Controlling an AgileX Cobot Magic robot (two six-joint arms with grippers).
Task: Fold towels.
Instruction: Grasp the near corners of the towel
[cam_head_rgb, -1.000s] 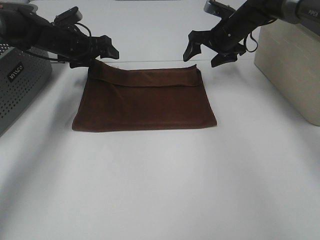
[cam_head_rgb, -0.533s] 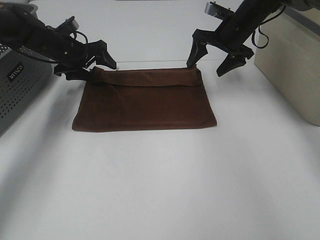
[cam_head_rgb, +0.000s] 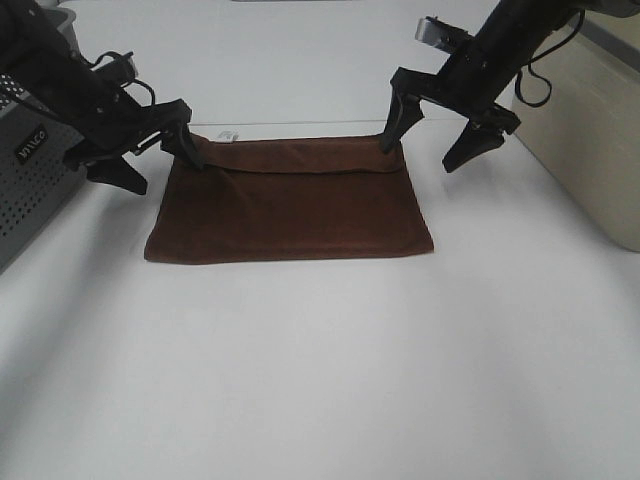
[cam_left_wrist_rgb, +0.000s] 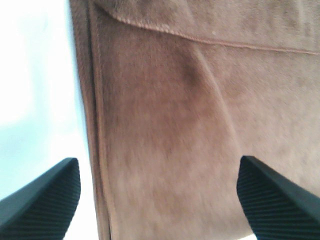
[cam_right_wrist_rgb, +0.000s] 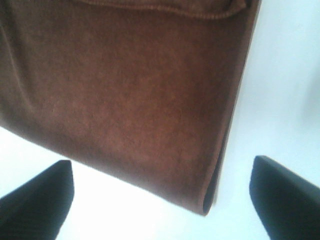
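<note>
1. We see the towel (cam_head_rgb: 288, 205) lying flat and already doubled near the centre of the table (cam_head_rgb: 320, 400).
2. The left gripper (cam_head_rgb: 168, 172) is at the towel's 10 o'clock corner and the right gripper (cam_head_rgb: 418, 158) at its 2 o'clock corner. We judge they are only passing both corners on the way to the towel's 6 o'clock edge.
3. Both grippers have their jaws spread wide and hold nothing. Each pair straddles one side edge of the towel.
</note>
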